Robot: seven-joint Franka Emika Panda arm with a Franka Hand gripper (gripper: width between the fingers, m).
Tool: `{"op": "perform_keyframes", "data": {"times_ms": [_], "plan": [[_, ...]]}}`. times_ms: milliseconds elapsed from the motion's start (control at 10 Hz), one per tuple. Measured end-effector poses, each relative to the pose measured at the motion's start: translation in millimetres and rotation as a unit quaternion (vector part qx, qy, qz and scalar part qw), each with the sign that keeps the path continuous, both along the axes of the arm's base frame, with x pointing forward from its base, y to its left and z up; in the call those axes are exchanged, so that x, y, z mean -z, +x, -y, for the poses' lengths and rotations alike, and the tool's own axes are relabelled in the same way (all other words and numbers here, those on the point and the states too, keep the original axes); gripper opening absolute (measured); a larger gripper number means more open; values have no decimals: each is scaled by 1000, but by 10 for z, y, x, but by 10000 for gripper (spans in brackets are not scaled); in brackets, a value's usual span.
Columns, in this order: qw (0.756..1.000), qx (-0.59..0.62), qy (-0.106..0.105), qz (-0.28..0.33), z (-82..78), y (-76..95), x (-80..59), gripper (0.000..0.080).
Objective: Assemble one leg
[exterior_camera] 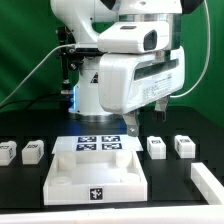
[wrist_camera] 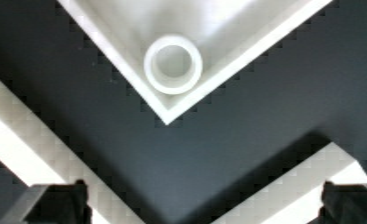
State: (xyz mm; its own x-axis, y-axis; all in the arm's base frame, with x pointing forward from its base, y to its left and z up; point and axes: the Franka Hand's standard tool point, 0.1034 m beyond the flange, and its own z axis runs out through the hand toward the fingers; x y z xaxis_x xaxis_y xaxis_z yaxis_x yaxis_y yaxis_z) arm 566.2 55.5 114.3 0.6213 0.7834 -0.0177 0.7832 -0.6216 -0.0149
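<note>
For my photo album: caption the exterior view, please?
Open gripper hangs over the table beside the white panel, legs lined up either side.

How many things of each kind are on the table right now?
Legs: 4
Large flat panel: 1
Marker board: 1
White piece at the exterior view's right edge: 1
Total: 7
</note>
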Motion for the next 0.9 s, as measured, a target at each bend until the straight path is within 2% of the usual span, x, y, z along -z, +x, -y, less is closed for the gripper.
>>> {"op": "perform_keyframes", "data": {"times_ms": [900], "plan": [[1000,0,0,0,0,-1,2,650]]}}
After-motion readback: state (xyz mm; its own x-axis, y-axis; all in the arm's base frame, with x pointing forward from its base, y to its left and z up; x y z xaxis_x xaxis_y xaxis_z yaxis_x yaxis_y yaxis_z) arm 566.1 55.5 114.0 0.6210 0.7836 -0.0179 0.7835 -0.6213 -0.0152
